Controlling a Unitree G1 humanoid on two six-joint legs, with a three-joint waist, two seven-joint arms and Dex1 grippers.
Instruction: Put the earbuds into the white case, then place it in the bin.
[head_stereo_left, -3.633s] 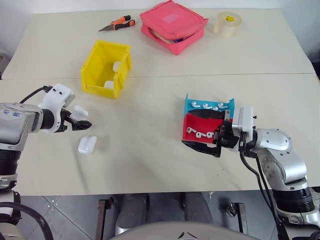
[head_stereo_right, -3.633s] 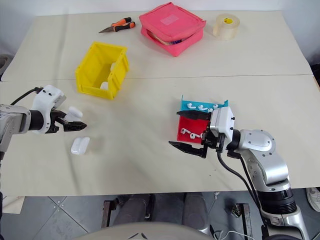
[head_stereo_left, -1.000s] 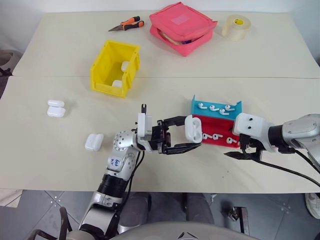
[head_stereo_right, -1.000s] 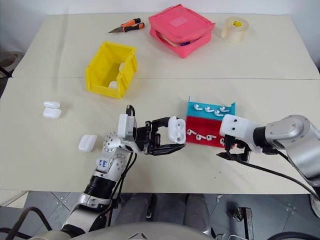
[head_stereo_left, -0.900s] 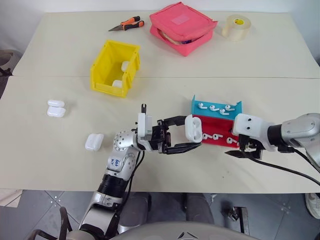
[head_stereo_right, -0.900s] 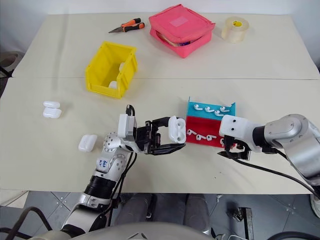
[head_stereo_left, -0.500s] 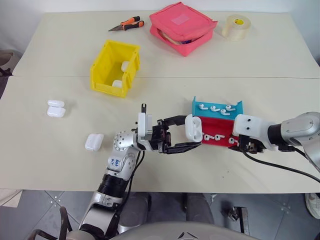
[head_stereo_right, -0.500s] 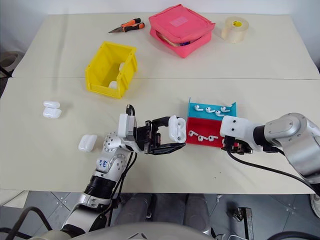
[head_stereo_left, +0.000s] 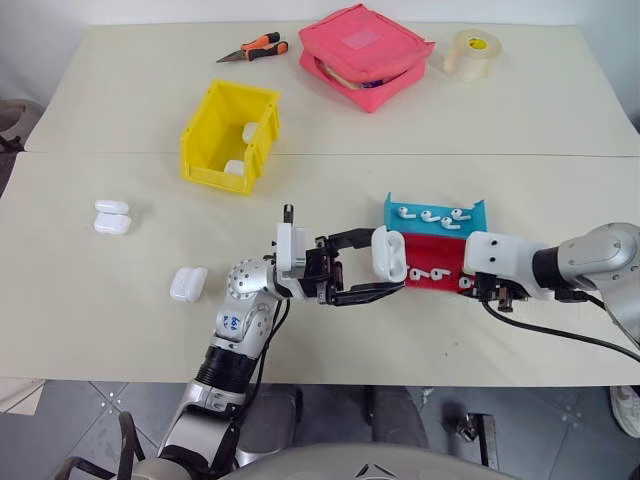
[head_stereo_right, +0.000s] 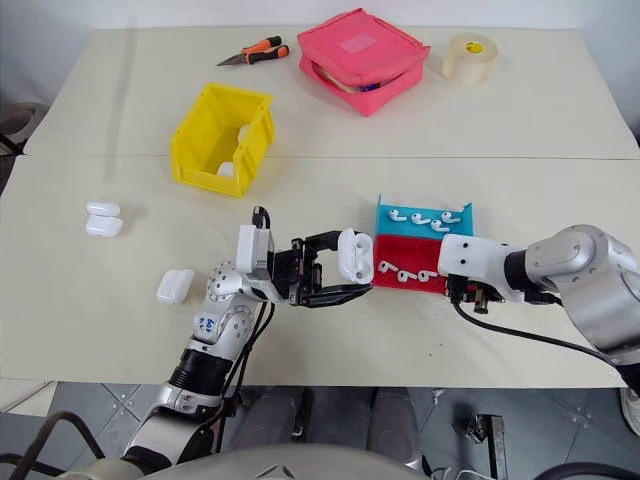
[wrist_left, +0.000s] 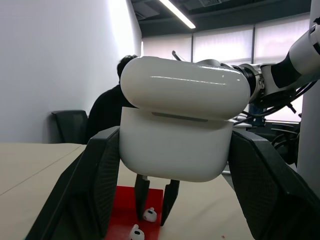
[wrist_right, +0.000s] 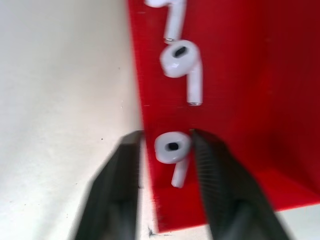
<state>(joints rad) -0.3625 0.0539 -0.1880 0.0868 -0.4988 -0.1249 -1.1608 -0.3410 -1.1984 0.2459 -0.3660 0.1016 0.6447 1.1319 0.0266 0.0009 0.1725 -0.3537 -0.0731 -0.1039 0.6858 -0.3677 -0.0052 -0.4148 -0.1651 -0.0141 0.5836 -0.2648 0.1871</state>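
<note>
Earbuds (wrist_right: 174, 148): one lies between my right claw's (wrist_right: 166, 145) two fingers in the right wrist view, on the floor of the red tray (head_stereo_left: 437, 262). The fingers are narrowed around it, one finger at the tray's edge over the table (head_stereo_left: 400, 130); whether they press it yet I cannot tell. More buds lie further along the same tray, clear of the fingers. In the left eye view this claw (head_stereo_left: 489, 290) sits at the red tray's right end, right of centre in the frame.

My left claw (head_stereo_left: 385, 265) at centre frame pinches the white case (head_stereo_left: 388, 254), held up just left of the red tray, lid cracked ajar in the left wrist view. Behind the red tray and touching it is a blue tray (head_stereo_left: 434, 216) with four more buds.

The bin (head_stereo_left: 230, 136) stands in the upper left, well apart from both claws, with white cases inside. A spare case (head_stereo_left: 188, 283) lies left of my left arm, and an open one nearer the left edge. Along the top edge are pliers (head_stereo_left: 253, 47), a pink pouch (head_stereo_left: 368, 53) and a tape roll (head_stereo_left: 471, 53).
</note>
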